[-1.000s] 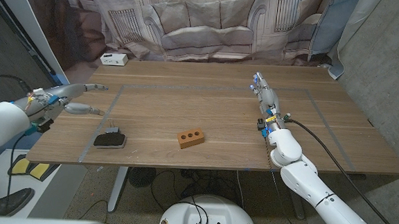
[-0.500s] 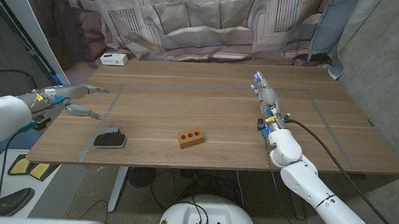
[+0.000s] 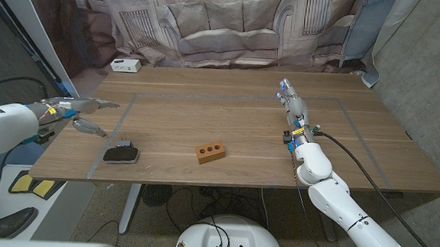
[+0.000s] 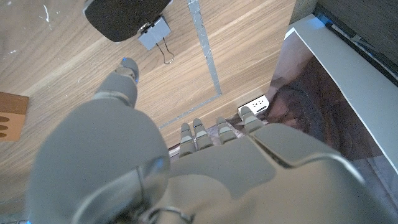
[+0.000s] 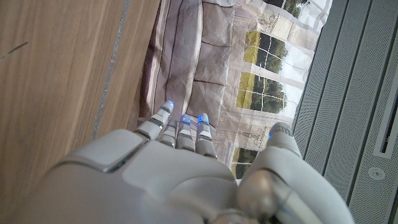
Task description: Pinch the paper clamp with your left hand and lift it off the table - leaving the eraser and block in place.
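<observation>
Hovering near the desk's (image 3: 243, 125) left edge, the left robot hand (image 3: 83, 115) is held spread and empty, thumb apart for a pinch. The paper clamp (image 4: 153, 33) is resolved by the wrist view (touching the dark eraser (image 3: 120, 155)); the block (image 3: 210, 151) lies apart. The right robot hand (image 3: 292, 106) is extended, idle.
</observation>
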### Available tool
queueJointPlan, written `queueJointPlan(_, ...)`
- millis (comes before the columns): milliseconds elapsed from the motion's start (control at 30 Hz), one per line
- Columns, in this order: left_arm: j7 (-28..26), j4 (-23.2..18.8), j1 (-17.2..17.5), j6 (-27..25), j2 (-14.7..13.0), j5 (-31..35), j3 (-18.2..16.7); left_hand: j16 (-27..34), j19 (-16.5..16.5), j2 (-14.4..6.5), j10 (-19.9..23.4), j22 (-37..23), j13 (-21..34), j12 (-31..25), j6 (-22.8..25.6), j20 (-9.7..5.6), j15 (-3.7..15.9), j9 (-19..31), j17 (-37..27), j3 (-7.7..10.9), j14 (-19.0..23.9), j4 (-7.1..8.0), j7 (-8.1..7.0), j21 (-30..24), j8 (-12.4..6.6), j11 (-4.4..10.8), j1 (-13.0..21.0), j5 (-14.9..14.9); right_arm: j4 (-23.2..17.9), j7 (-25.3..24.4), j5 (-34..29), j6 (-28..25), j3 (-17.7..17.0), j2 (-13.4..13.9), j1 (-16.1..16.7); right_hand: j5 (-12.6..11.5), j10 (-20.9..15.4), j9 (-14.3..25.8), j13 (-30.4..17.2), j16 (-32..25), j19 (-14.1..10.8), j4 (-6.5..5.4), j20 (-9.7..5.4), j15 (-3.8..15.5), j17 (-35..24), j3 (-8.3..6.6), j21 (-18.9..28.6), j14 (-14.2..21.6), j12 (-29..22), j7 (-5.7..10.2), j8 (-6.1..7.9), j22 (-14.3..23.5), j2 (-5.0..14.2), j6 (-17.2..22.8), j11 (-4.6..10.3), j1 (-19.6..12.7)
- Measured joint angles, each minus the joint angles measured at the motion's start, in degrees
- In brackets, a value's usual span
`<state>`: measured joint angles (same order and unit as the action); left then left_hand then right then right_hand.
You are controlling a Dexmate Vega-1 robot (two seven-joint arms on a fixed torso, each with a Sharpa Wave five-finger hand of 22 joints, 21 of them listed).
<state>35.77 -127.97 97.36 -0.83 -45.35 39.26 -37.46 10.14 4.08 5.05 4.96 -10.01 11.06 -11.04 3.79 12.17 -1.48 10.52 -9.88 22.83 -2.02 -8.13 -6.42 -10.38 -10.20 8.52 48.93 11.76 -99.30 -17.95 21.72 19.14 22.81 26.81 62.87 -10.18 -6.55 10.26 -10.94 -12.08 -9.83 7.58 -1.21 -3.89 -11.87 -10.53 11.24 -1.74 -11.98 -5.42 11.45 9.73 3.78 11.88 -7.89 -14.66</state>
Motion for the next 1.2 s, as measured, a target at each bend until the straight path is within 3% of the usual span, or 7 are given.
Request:
queueJointPlan(300, 2.92, 0.49, -0.88, 0.72, -1.12, 1.43, 0.48, 0.00, 5.74, 0.00, -1.83, 0.00, 0.29, -0.22, -2.05, 0.01, -1.77, 0.03, -0.14, -1.12, -3.57, 0.45, 0.66, 0.45, 0.00, -0.51, 0.00, 0.40, -0.48, -0.78, -0.55, 0.17, 0.00, -0.09, 0.44, 0.00, 0.00, 0.00, 0.00, 0.00, 0.00, 0.00, 0.00, 0.00, 0.00, 0.00, 0.00, 0.00, 0.00, 0.00, 0.00, 0.00, 0.00, 0.00, 0.00, 0.00)
queueJointPlan(767, 6.71, 3.39, -3.18, 1.59, -4.01, 3.41, 3.12, 0.00, 5.73, -0.46, -4.16, 0.01, 0.29, 0.06, -6.69, 0.01, -2.80, 0.30, -0.13, -1.73, -5.58, 0.31, 2.73, 0.17, 0.00, -0.02, 0.46, 0.40, -2.51, -2.34, -1.29, 0.23, -0.77, -0.06, 2.54, 0.00, -0.11, 0.00, 0.00, 0.00, 0.00, 0.00, 0.00, 0.01, 0.01, 0.00, 0.00, -0.01, 0.00, 0.00, 0.00, 0.00, 0.00, -0.01, 0.11, 0.00)
queueJointPlan(1200, 7.49, 5.68, -4.46, 1.44, -6.26, 3.83, 5.14, 0.89, 5.73, -1.96, -1.25, 0.01, 0.56, -1.72, -4.06, 0.00, -1.59, 0.57, -0.12, -1.69, -3.69, 0.27, 1.61, -0.26, -1.55, 1.01, 1.99, 0.40, -3.71, -3.23, -1.91, 1.15, -1.34, -0.17, 4.27, 0.00, -0.42, 0.00, 0.00, 0.00, 0.00, 0.00, -0.01, 0.01, 0.01, 0.00, 0.00, -0.01, 0.00, 0.00, 0.00, 0.00, 0.00, 0.00, -0.21, 0.00)
